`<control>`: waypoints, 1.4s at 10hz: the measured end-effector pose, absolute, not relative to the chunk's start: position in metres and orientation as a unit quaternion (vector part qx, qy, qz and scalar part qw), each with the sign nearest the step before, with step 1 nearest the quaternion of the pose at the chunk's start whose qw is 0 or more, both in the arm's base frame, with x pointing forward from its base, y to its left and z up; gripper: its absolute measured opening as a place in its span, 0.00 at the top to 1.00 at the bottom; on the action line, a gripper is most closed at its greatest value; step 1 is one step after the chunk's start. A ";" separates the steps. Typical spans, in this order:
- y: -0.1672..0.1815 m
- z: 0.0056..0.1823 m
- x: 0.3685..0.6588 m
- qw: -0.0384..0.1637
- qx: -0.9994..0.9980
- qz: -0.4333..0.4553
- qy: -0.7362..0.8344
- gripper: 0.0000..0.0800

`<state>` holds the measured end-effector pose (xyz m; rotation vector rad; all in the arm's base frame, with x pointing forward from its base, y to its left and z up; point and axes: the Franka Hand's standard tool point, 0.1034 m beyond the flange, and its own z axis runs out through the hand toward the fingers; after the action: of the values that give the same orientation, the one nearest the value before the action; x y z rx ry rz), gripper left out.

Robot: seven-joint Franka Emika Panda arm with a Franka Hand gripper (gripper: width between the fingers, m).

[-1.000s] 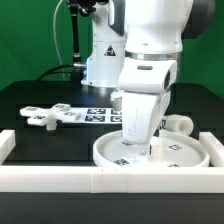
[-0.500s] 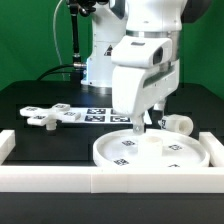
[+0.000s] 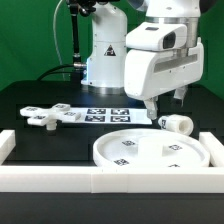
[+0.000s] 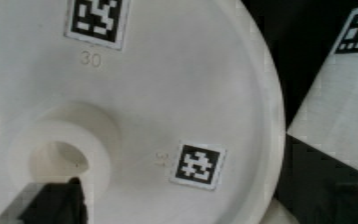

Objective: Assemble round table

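**A:** Quick, where's the hand [image 3: 167,108]?
**B:** It hangs over the far edge of the disc [image 3: 150,150], toward the exterior view's right, and it's empty. The fingers look spread wide, but the wrist view only catches dark tips at its border, so that's my best read

**A:** And the disc?
**B:** Flat on the bench [image 3: 22,104], rim up, just beside the front border bar [image 3: 100,178]. I'd guess the bar is there to brace it so it won't slide when a part is pushed in

**A:** What does it look like?
**B:** White plastic with a raised rim and small black-and-white tags on its face. The hub [image 4: 60,155] in the middle has a hole facing up, ready for a leg

**A:** Other parts?
**B:** The leg [image 3: 178,123] lies on its side just behind the disc, under the hand, so it's probably the next pick. The foot [image 3: 45,117] is well apart on the exterior view's left, near the marker board [image 3: 100,113]
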<state>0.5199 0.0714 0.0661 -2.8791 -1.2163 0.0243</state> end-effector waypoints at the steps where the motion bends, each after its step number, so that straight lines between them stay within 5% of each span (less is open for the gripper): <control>1: 0.072 0.066 0.520 0.009 -0.929 0.008 -0.370 0.19; 6: 0.094 0.060 0.504 0.012 -0.996 0.019 -0.090 0.19; 10: 0.112 0.057 0.494 0.010 -0.994 0.040 -0.099 0.19; 14: 0.108 0.057 0.487 -0.009 -0.981 0.174 -0.080 0.19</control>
<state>0.4868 0.1080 0.0565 -3.1014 -0.2535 0.5506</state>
